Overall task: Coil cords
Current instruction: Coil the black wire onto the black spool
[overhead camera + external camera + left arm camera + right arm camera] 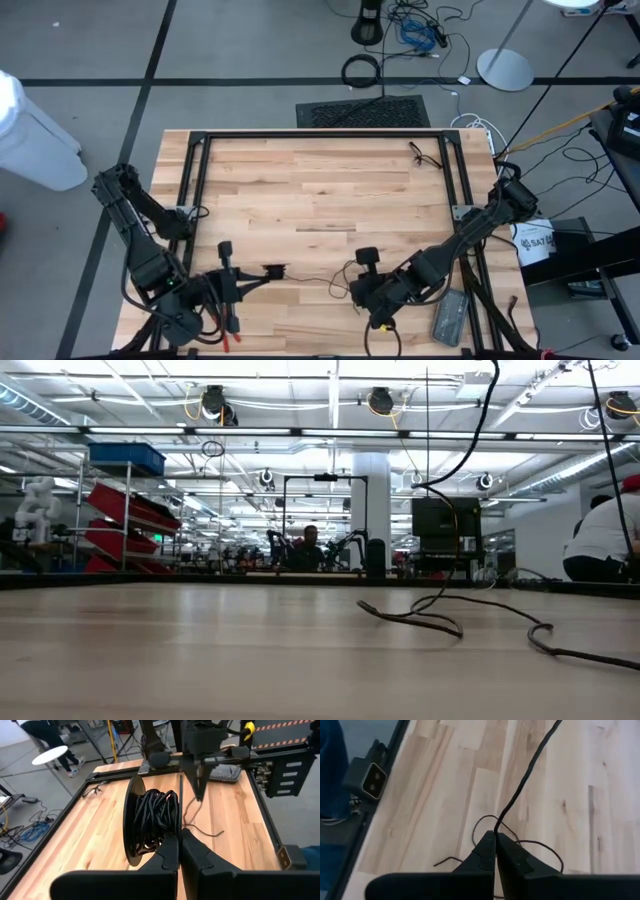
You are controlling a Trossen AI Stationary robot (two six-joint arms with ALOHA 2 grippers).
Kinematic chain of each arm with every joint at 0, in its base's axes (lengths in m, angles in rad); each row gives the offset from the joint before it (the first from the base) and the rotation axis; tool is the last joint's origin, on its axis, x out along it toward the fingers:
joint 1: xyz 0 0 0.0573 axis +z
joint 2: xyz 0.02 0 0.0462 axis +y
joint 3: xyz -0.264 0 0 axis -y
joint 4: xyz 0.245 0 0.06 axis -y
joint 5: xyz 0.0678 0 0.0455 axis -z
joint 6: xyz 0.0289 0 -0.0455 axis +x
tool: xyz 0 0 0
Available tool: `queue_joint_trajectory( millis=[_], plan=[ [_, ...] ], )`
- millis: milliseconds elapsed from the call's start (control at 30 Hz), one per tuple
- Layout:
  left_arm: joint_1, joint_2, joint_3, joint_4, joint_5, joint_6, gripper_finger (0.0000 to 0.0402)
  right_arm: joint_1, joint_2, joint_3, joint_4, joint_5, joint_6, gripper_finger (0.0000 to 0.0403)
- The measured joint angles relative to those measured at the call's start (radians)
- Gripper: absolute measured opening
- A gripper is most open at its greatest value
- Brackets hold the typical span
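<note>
A thin black cord is wound into a bundle (156,822) against a round dark disc (131,815). My left gripper (178,840), at the table's near left (258,276), is shut on the rim of a second disc beside this bundle. The loose cord (318,281) runs across the wood to my right gripper (495,836), which is shut on it near the table's near middle (356,292). Slack loops (532,845) lie on the table under the right gripper. In the low view the cord (430,622) hangs down from above, its lower part lying on the table top, and neither gripper shows there. My left gripper pinches the thin rim of the second disc, beside the wound bundle (167,831), between its two fingers, coming nearly level from the table's left. The disc stands on edge and the bundle looks lifted clear of the wood. My right gripper pinches the thin cord (496,829) at its fingertips, slanting down from the table's right. From the fingers one stretch (530,767) runs away nearly straight. The rest lies slack in loops on the table.
Red-handled pliers (232,326) lie by the left arm at the near edge. A grey box (449,317) sits at the near right. Another small black cord (424,155) lies at the far right. A black frame (320,134) borders the table.
</note>
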Motion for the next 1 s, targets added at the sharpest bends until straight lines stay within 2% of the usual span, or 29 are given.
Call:
queue_joint_trajectory(
  millis=[333,667,1000],
  plan=[
    [0.007,0.016,0.000,-0.044,0.065,0.000,0.0002,0.010,0.000,0.082,-0.014,0.080,-0.035,0.0000],
    [0.022,0.073,0.000,-0.073,0.204,0.013,0.0002,0.031,0.000,0.164,0.014,0.202,-0.168,0.0000],
    [0.070,0.082,0.000,-0.070,0.207,0.026,0.0002,0.062,0.000,0.251,0.020,0.198,-0.272,0.0000]
  ],
)
